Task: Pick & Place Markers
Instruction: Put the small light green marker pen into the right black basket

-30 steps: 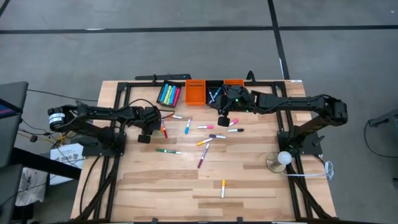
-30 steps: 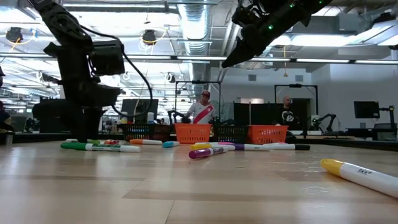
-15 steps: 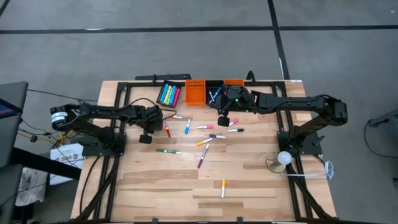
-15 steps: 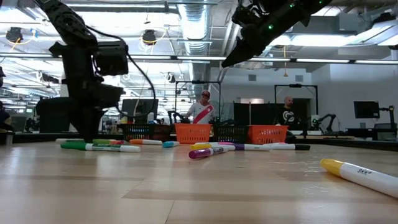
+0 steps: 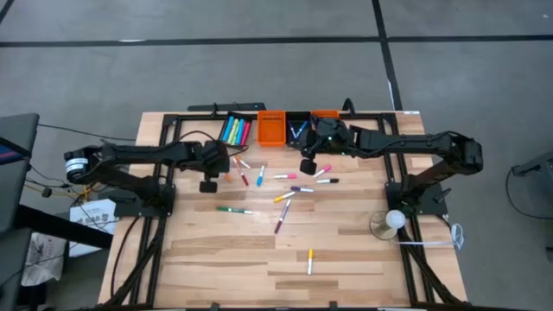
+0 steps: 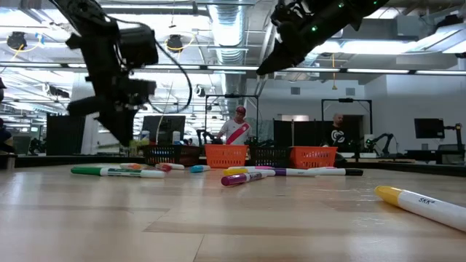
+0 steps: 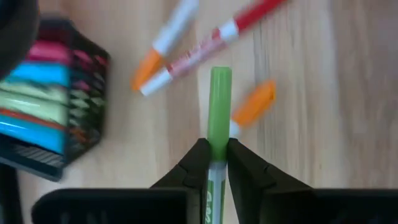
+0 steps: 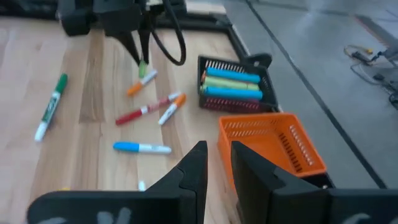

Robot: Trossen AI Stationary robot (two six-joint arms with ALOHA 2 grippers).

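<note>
a pale wooden counter [image 5: 216, 259] is seen, edged by black framing. loose markers [image 5: 285, 197] are scattered across its middle, a lone yellow marker [image 5: 310, 260] lies well apart nearer the front, and black and orange bins [image 5: 271, 127] are lined along its far edge.

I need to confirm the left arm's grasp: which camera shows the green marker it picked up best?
The left wrist view: the green marker fills the frame, pinched between the left gripper fingers above the table. The right wrist view shows it small and distant. The high and low views show only the arm; the marker cannot be made out.
</note>
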